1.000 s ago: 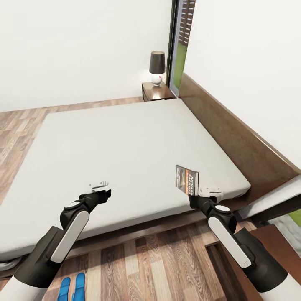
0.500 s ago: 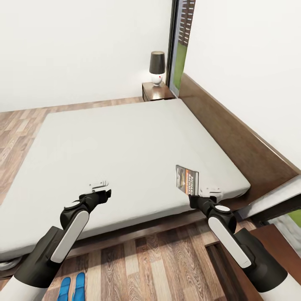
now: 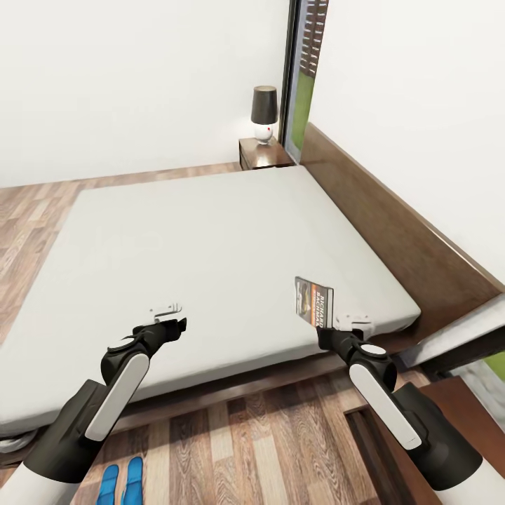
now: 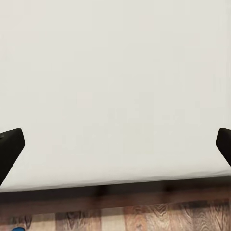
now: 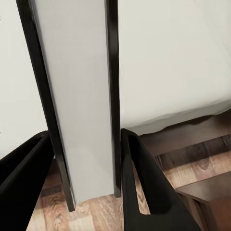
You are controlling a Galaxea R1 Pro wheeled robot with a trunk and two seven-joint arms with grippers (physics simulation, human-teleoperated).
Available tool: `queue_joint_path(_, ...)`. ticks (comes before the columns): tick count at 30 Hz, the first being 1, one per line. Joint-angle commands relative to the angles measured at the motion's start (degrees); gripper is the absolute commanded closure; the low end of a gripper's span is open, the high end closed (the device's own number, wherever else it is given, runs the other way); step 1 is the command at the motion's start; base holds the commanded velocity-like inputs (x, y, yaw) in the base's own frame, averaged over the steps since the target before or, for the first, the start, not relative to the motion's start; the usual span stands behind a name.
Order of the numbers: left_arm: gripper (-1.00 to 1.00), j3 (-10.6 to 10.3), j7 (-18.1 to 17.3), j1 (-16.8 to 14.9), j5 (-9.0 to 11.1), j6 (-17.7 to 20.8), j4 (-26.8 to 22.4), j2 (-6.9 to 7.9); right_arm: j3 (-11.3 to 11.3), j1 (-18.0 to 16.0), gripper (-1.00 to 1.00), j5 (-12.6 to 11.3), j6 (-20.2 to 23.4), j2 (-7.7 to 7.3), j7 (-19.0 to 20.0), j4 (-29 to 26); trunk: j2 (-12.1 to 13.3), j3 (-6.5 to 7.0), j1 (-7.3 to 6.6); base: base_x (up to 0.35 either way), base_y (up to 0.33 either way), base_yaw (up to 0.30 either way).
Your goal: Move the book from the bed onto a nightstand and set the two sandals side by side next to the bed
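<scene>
The book (image 3: 313,301) stands on edge above the near right corner of the bed (image 3: 210,231), lifted off the pale mattress. My right gripper (image 3: 328,330) is shut on its lower edge; in the right wrist view the grey page block sits between the two black fingers (image 5: 144,183). Over the mattress near the front edge, my left gripper (image 3: 172,324) is open with nothing in it, and its fingertips (image 4: 9,144) stand wide apart. The two blue sandals (image 3: 119,482) lie side by side on the floor in front of the bed. A nightstand (image 3: 261,153) stands at the far corner.
A lamp (image 3: 264,112) with a dark shade sits on the far nightstand beside a tall window (image 3: 301,77). The dark headboard (image 3: 393,224) runs along the right. A dark brown wooden cabinet (image 3: 456,407) is at the bottom right, close to my right arm.
</scene>
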Motion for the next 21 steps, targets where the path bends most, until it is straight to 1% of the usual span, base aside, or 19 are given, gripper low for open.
queue_joint_path(1, -1.0, -0.12, 0.6, -0.07, 0.54, 0.06, -0.07, 0.05, 0.14, -0.07, 1.0, -0.48, 0.08, -0.06, -0.63, -0.08, -0.11, -0.09, 0.03, 0.0, 0.0, 0.114)
queue_joint_path(6, -1.0, -0.17, 0.6, -0.07, 0.54, 0.06, -0.07, 0.05, 0.14, -0.07, 1.0, -0.48, 0.09, -0.06, -0.63, -0.08, -0.11, -0.09, 0.03, 0.0, 0.0, 0.197)
queue_joint_path(21, -1.0, -0.26, 0.6, -0.07, 0.54, 0.06, -0.15, 0.11, 0.14, -0.08, 1.0, -0.48, 0.16, -0.06, -0.63, -0.08, -0.11, -0.09, 0.03, 0.0, 0.0, 0.27)
